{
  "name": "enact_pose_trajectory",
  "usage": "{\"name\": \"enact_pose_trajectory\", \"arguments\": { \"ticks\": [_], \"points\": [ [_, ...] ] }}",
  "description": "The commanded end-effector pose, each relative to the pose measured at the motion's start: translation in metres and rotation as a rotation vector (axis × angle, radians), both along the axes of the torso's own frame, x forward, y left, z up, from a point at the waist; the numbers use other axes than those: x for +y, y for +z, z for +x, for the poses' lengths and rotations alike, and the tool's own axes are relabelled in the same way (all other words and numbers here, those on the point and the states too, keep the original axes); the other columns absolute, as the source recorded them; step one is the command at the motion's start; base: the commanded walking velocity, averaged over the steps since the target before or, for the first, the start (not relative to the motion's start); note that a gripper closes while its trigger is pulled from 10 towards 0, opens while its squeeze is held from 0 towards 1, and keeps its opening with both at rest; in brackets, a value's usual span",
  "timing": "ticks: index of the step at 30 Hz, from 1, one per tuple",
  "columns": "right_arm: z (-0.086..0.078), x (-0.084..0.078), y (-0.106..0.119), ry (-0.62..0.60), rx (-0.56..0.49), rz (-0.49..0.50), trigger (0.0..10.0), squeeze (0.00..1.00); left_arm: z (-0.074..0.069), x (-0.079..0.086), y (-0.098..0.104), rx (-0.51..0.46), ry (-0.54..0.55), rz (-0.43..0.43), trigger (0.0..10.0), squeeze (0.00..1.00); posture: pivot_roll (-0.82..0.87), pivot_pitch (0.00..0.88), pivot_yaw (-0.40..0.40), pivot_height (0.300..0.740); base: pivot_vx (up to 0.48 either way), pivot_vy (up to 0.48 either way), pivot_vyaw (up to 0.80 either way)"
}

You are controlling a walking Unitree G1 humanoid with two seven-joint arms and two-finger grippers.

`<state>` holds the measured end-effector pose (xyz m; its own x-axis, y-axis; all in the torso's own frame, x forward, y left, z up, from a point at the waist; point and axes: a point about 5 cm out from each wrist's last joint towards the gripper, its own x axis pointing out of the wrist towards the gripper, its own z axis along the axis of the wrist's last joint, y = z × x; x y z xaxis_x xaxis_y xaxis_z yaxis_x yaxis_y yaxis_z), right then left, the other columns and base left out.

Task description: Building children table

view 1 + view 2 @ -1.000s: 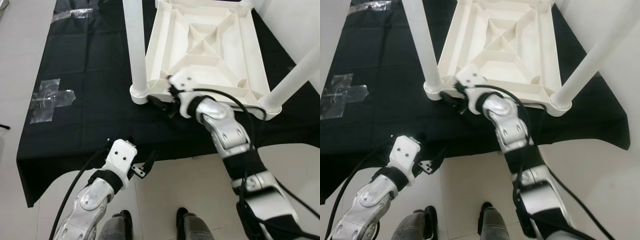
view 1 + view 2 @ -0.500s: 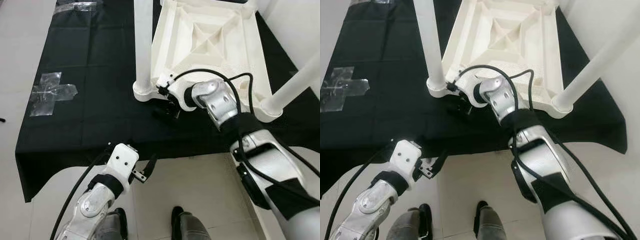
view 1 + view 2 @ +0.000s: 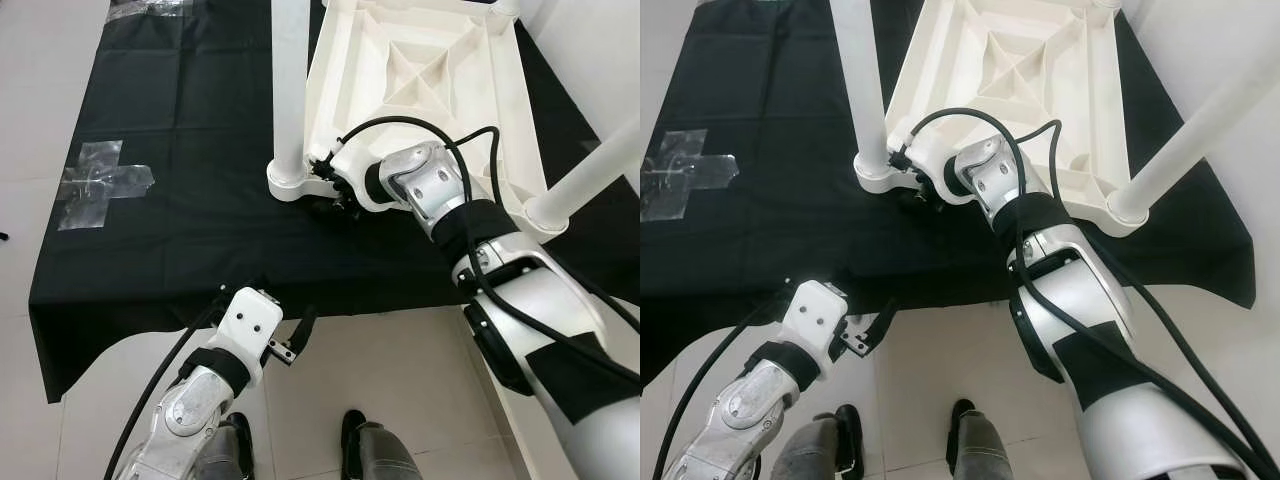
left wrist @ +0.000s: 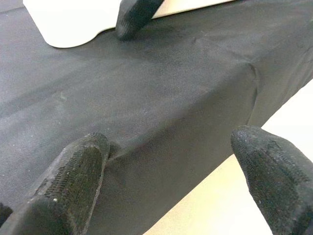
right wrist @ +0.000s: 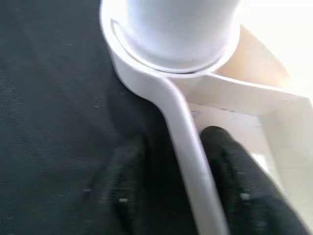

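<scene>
The white children's table (image 3: 415, 85) lies upside down on the black cloth (image 3: 170, 190) spread over the work table (image 3: 390, 370), its ribbed underside facing up and its legs rising toward me; the near-left leg (image 3: 289, 90) stands in its round corner socket, and another leg (image 3: 590, 170) rises at the near-right corner. My right gripper (image 5: 188, 161) is at the near rim just beside that left socket; its fingers (image 5: 234, 171) straddle the thin rim wall, 1 inside and 1 outside, still open around it. My left gripper (image 4: 171, 176) hovers low at the cloth's near edge, fingers (image 4: 73, 181) spread wide, holding nothing; a patch of clear tape (image 3: 105, 183) sits on the cloth, well apart to my left.
</scene>
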<state>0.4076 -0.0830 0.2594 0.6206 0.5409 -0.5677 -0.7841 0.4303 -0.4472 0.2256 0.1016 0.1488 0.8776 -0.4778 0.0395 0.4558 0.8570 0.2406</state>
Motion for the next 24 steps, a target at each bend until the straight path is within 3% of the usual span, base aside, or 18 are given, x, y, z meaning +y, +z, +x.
{"name": "enact_pose_trajectory", "arguments": {
  "ticks": [1,11,16,19,24],
  "points": [
    [0.000,-0.002,-0.013,-0.016,0.036,-0.026,0.0,0.00,-0.003,-0.004,-0.006,0.026,-0.018,0.013,10.0,0.00,0.09,0.320,-0.104,0.740,0.000,0.000,0.00],
    [0.000,0.015,0.000,0.102,-0.126,0.023,0.0,0.00,-0.002,-0.006,-0.004,0.007,-0.036,0.034,10.0,0.00,0.09,0.308,-0.104,0.740,0.000,0.000,0.00],
    [-0.013,0.043,0.010,0.336,-0.291,0.098,0.0,0.00,-0.003,-0.007,-0.004,0.004,-0.043,0.044,10.0,0.00,0.09,0.308,-0.104,0.740,0.000,0.000,0.00],
    [-0.022,0.054,0.011,0.444,-0.336,0.130,0.0,0.00,-0.003,-0.006,-0.004,0.004,-0.043,0.047,10.0,0.00,0.09,0.313,-0.101,0.740,0.000,0.000,0.00],
    [-0.031,0.064,0.012,0.540,-0.403,0.131,0.0,0.00,-0.002,-0.006,-0.003,0.003,-0.043,0.050,10.0,0.00,0.09,0.313,-0.101,0.740,0.000,0.000,0.00]
  ]
}}
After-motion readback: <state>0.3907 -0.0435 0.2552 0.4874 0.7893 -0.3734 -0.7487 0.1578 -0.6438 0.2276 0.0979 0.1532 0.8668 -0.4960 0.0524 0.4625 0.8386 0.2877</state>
